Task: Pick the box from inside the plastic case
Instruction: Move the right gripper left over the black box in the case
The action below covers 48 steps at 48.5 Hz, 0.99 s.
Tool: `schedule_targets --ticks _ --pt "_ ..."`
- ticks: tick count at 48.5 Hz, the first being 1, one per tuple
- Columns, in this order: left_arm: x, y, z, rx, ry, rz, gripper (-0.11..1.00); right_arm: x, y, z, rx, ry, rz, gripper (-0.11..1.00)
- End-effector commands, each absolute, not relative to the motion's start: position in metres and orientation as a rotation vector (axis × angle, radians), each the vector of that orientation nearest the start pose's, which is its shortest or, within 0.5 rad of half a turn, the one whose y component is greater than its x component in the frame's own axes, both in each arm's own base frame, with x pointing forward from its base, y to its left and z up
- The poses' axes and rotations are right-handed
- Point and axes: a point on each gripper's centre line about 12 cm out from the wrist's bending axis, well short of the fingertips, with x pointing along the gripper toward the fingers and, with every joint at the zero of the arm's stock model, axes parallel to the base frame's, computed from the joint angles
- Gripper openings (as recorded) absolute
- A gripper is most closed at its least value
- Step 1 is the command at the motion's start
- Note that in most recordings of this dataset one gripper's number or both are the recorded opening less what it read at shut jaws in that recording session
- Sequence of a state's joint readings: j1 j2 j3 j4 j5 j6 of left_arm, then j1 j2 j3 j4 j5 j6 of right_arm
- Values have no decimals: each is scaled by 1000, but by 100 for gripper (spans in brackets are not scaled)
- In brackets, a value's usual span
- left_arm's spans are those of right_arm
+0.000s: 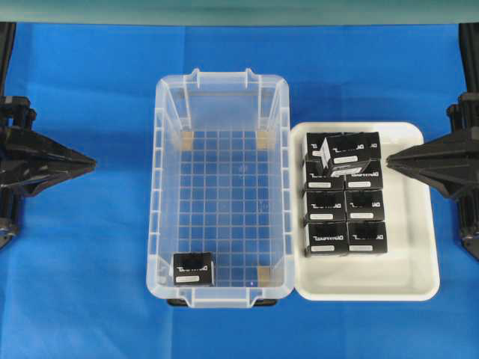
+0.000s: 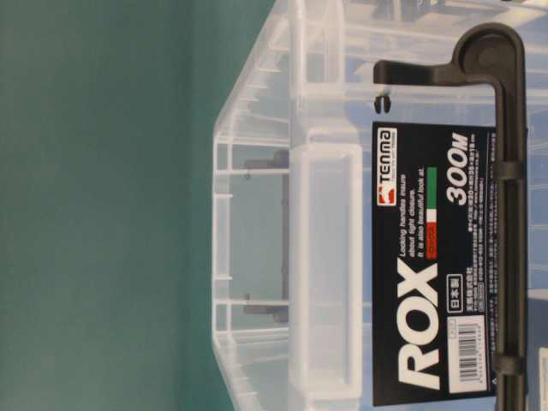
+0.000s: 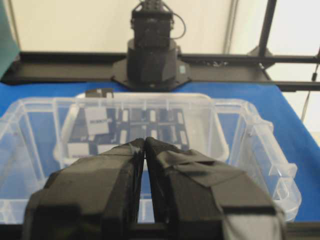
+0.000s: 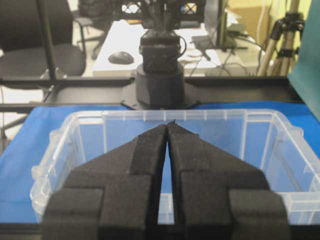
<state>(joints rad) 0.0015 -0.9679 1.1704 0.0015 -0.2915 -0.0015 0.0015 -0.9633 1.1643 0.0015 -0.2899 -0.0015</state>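
The box (image 1: 194, 268) sits in the plastic case (image 1: 166, 120) (near-left corner).

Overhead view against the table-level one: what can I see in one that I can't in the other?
Only the overhead view shows the box lying in a near corner of the case, the white tray of matching black cartons beside it, the blue cloth and both arms, left gripper and right gripper, partly open and well apart from the case. Only the table-level view shows the ROX label, turned sideways, and a green backdrop. Both show the plastic case.
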Motion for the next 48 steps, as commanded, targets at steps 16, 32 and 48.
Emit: schedule_targets --ticks 16,32,48 --pt "193 1 318 -15 21 3 -7 239 3 337 220 316 -3 -2" --pt "184 1 321 -15 60 5 -7 311 18 346 235 549 27 -2" --pt "180 1 320 -16 94 6 -7 387 24 323 213 918 22 -2"
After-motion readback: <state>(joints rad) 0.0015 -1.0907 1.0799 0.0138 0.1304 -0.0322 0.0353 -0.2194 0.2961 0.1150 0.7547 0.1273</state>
